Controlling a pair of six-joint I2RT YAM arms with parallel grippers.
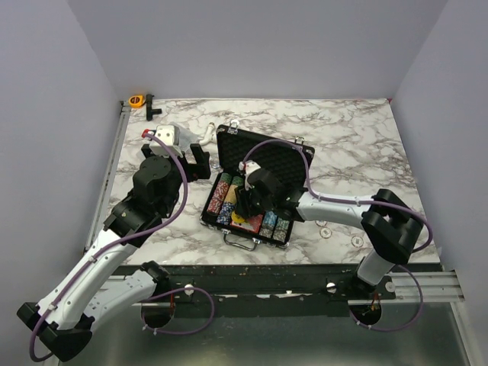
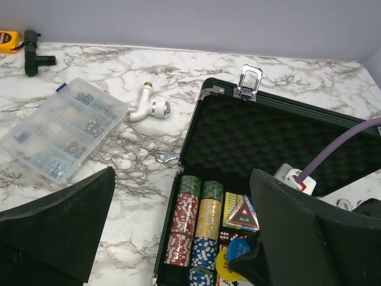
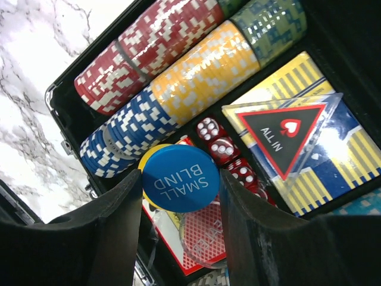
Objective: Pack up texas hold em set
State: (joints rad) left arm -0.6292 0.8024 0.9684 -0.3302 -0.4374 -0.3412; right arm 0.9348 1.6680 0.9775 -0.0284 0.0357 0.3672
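Briefcase (image 2: 250,143): black with silver trim, lying open near the middle of the worktop (image 1: 358,145), foam-lined lid tilted back away from the arms, handle at the near edge.
Poker chips (image 3: 178,77): laid on edge in rows inside the tray; red, yellow, blue and green stacks sit side by side along the left part.
Dice (image 3: 217,143): red, in a line in the slot just beside the yellow and blue chips.
All-in marker (image 3: 286,134): clear triangle with a black and red face, lying on a yellow striped pack in the middle compartment.
Blue disc (image 3: 177,177): marked "SMALL BLIND", above the tray between the right gripper's fingers.
Yellow disc (image 2: 225,266): directly behind the blue one, only its rim showing.
Red card deck (image 3: 196,244): under the discs, partly hidden.
Right gripper (image 3: 180,176): over the case, half closed, fingers pressed to the blue disc's edges.
Left gripper (image 1: 194,164): spread wide and holding nothing, above the worktop just left of the case.
Loose round chips (image 1: 324,229): on the marble right of the case, apart from it.
Compartment box (image 2: 59,137): clear plastic, left of the case.
Tape measure (image 1: 136,100): orange, far left corner.
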